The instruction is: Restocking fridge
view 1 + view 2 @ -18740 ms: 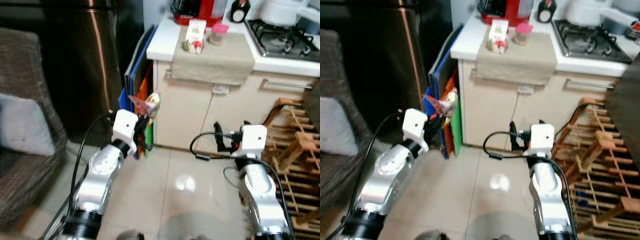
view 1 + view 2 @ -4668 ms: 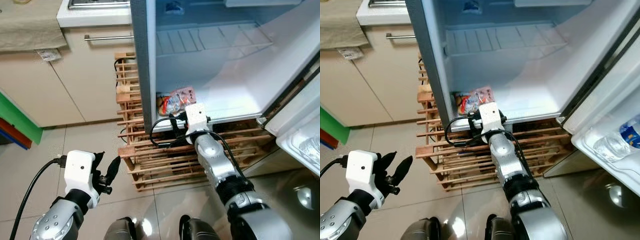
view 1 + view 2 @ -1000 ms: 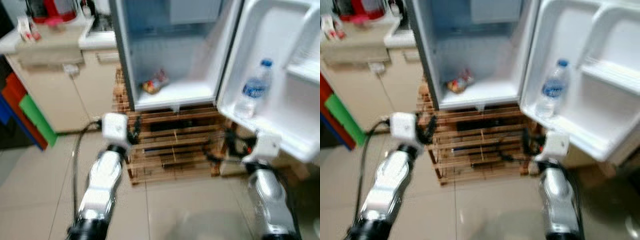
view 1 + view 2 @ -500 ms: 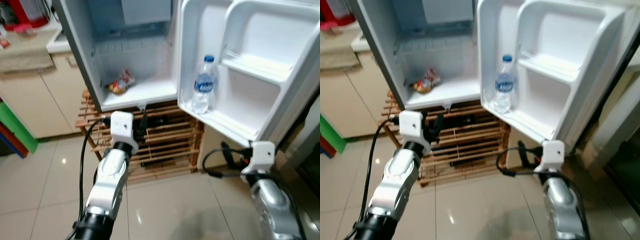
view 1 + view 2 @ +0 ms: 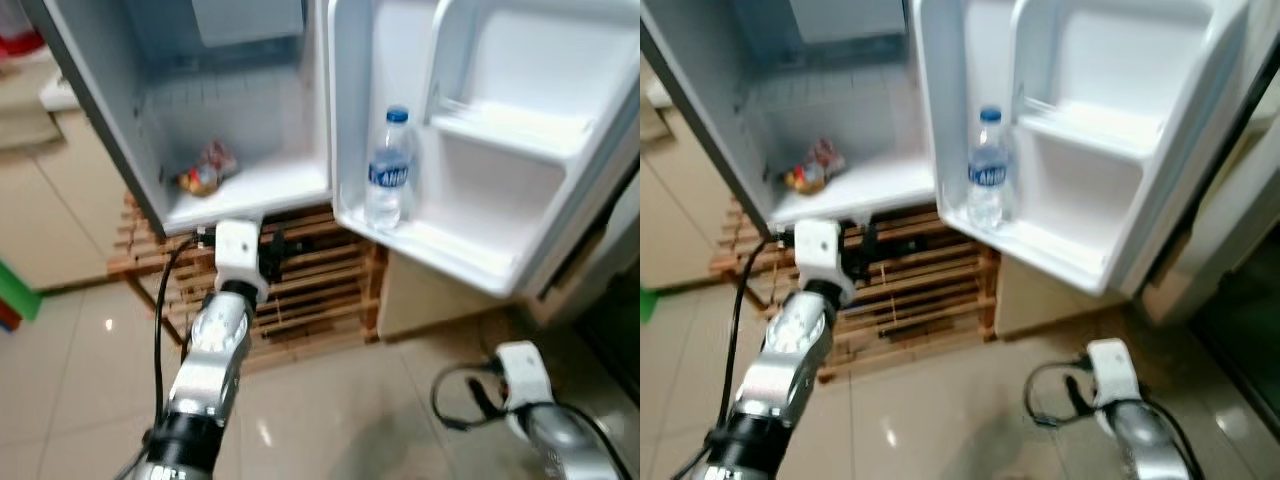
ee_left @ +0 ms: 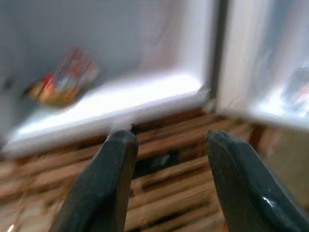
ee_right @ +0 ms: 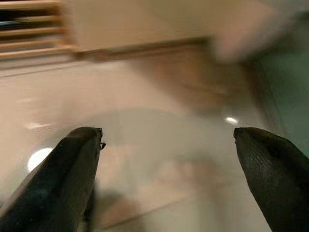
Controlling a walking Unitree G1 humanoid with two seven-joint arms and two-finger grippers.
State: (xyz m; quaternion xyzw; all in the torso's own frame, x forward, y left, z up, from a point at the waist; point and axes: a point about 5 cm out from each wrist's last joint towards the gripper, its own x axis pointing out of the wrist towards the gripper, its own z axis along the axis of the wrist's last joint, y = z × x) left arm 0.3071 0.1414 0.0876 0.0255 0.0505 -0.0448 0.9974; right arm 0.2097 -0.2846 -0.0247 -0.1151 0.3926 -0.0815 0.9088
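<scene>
The fridge [image 5: 150, 120] stands open on a wooden pallet [image 5: 320, 290], and a crinkly snack packet [image 5: 203, 170] already lies on its bottom shelf, towards the hinge-free left corner. The door [image 5: 520, 140] is swung out wide to the robot's right, with a water bottle [image 5: 388, 170] upright in its lowest door shelf.

What matters now is where that door sits relative to the two arms. The left gripper [image 5: 272, 250] is raised just below the front lip of the bottom shelf, its jaws parted and empty; in its wrist view the packet sits ahead and off to one side, with the door's inner edge on the other side. The right gripper [image 5: 480, 398] hangs low over the floor tiles [image 7: 159, 111], below and in front of the door's outer corner, its jaws spread wide and holding nothing.

With the packet inside, I'd judge closing the door is what remains. The door's free edge lies up and to the right, so the right arm is the nearer one, though it would have to lift a good way first.
</scene>
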